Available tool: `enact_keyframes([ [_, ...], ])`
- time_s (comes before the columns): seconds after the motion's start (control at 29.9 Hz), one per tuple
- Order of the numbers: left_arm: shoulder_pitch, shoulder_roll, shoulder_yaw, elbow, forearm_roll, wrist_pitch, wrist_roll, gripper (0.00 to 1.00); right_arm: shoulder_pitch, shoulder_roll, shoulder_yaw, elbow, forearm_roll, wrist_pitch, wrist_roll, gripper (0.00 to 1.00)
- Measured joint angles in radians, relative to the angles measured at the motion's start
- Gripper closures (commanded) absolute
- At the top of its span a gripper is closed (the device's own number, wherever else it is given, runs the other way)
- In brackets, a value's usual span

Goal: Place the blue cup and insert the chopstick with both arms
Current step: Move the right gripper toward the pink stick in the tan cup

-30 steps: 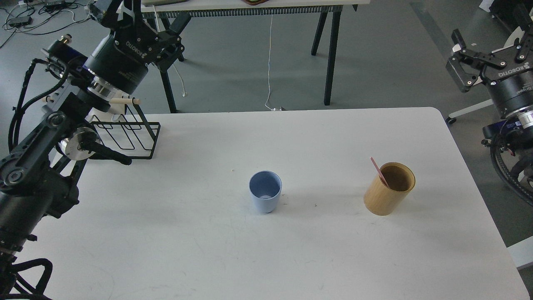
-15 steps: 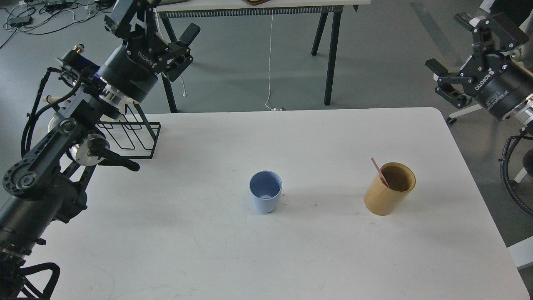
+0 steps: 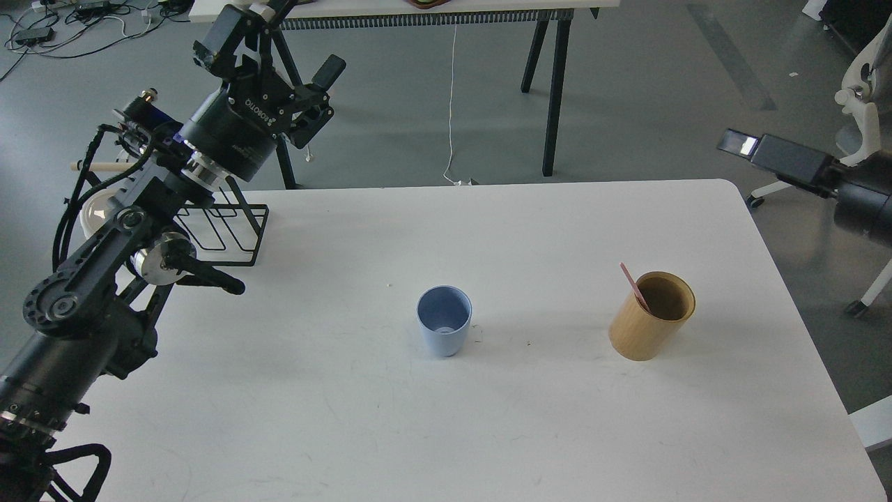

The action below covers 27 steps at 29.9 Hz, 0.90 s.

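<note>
Matte blue cup (image 3: 444,328) tapered; pink chopstick (image 3: 634,286) thin.

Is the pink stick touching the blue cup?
Apart. The head view shows the chopstick leaning inside the tan cylinder, with bare white table between that and the blue cup.

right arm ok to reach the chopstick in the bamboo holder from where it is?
Probably yes. The chopstick leans in the bamboo holder with its pink tip above the rim, and the table between holder and right gripper is bare. That gripper hangs off the table's right edge, seen side-on.
</note>
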State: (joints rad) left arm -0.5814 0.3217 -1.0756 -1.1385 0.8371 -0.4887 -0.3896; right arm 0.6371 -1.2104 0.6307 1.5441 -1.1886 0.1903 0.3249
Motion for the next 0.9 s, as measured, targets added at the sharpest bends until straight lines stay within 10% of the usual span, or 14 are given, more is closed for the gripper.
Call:
enact_keyframes([
  [0.37, 0.002, -0.019, 0.009, 0.021, 0.031, 0.0, -0.002, 0.01, -0.011, -0.074, -0.041, 0.08, -0.409, -0.003, 0.15, 0.0],
  [0.9, 0.003, -0.044, 0.034, 0.056, 0.033, 0.0, -0.003, 0.01, -0.012, 0.059, -0.222, -0.028, -0.663, -0.216, 0.164, 0.0],
])
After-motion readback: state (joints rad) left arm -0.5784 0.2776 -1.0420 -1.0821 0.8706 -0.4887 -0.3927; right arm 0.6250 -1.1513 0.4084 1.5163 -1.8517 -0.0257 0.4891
